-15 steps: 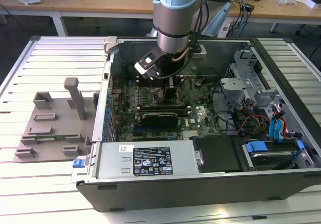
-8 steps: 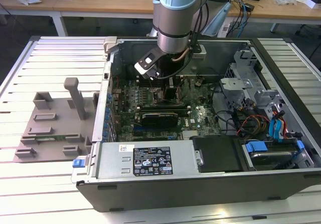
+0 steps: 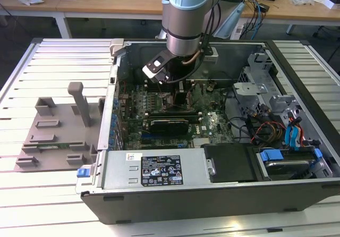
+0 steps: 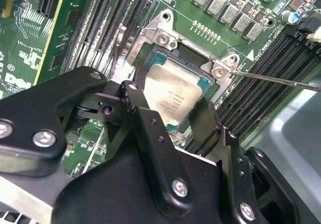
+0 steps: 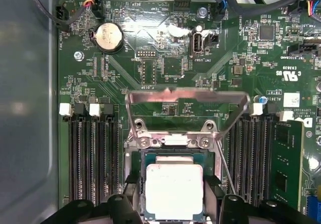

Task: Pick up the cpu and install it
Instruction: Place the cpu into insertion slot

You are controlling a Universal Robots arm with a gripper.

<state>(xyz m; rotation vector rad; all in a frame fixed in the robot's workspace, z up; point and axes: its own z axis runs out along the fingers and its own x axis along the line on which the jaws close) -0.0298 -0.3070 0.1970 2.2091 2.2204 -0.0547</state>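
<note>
Found the gripper (image 3: 180, 94) low inside the open computer case (image 3: 117, 168), hanging straight down over the motherboard (image 5: 165, 68). Saw the jaws part open, a little wider than the cpu (image 5: 174, 191), with black fingers (image 4: 148, 126) standing beside two opposite edges and the chip not yet clamped between them. Placed the cpu at the socket (image 4: 150, 43), pale silver top facing up and thin green rim showing all round, inside the metal frame. Could not tell whether seated flat in the socket or not. Noted the socket's load plate (image 5: 186, 97) swung up and open beyond the chip, and the thin retention lever (image 4: 281, 79) angled out to one side. Counted rows of black memory slots (image 5: 95, 158) flanking the socket on both sides, with a round coin cell (image 5: 109, 37) farther along the board. Spotted a long black expansion card (image 3: 169, 124) lying across the board just beside the gripper in the exterior view. Left of the case in the exterior view, made out a grey plastic fixture (image 3: 58, 136) with raised blocks, resting on the slatted table (image 3: 32, 72), well apart from the gripper.
</note>
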